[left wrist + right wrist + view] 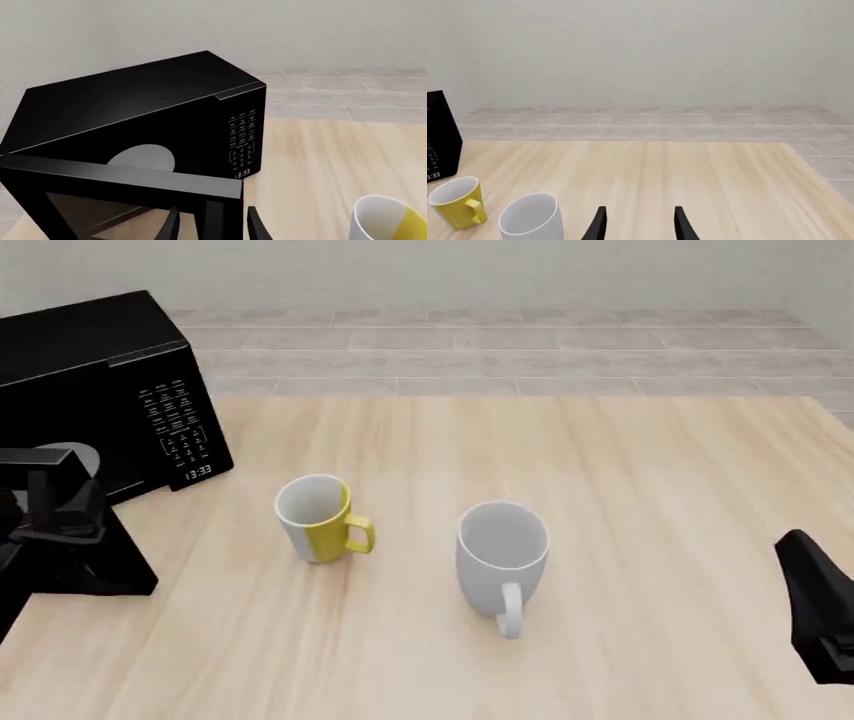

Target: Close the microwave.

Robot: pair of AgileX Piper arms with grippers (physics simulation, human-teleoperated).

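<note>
The microwave (94,370) is a glossy black box at the table's far left, with a white keypad and a clock reading 13:33. Its dark glass door (133,187) hangs open toward me, and the pale turntable (141,157) shows inside. My left gripper (212,227) is open, one finger on each side of the door's free edge. In the front view it (56,502) sits at the open door (80,565). My right gripper (639,226) is open and empty, low at the near right (811,602), far from the microwave.
A yellow-and-white mug (318,518) stands upright just right of the microwave. A grey-white mug (503,552) stands near the table's middle. The table's far edge (534,395) meets a tiled floor and a pale wall.
</note>
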